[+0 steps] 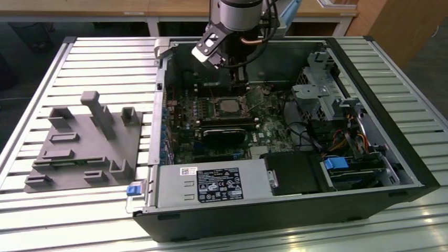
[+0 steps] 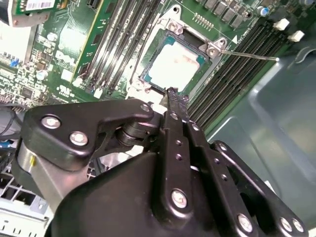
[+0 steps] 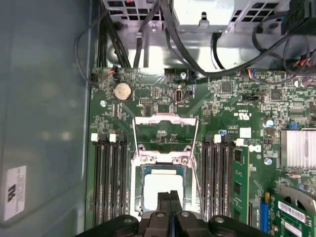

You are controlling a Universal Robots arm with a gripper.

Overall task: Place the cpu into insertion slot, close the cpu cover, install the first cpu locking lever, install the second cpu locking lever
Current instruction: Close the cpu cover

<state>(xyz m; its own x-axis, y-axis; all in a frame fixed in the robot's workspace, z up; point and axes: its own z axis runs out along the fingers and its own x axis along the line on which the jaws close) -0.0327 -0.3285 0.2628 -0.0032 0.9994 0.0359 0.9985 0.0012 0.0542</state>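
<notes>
The cpu (image 3: 160, 187), a pale silver square, lies in the insertion slot (image 3: 139, 190) on the green motherboard; in the second wrist view the cpu (image 2: 175, 61) is seated inside the slot's dark rim. The cpu cover (image 3: 165, 117), a thin silver frame, is swung open beyond the slot, with green board showing through its cut-out. A thin locking lever (image 2: 247, 54) sticks out sideways from the slot's corner. My gripper (image 3: 170, 196) hangs just above the cpu's near edge, shut with nothing between its fingers. In the exterior view the gripper (image 1: 240, 86) reaches down into the open computer case, above the cpu (image 1: 225, 106).
Black memory slots (image 3: 108, 182) flank the socket on both sides. A black heatsink-like block (image 1: 225, 131) sits just in front of the socket. The power supply (image 1: 210, 185), drive cage (image 1: 329, 100) and cables crowd the case. A grey fixture plate (image 1: 84, 142) lies on the exterior view's left.
</notes>
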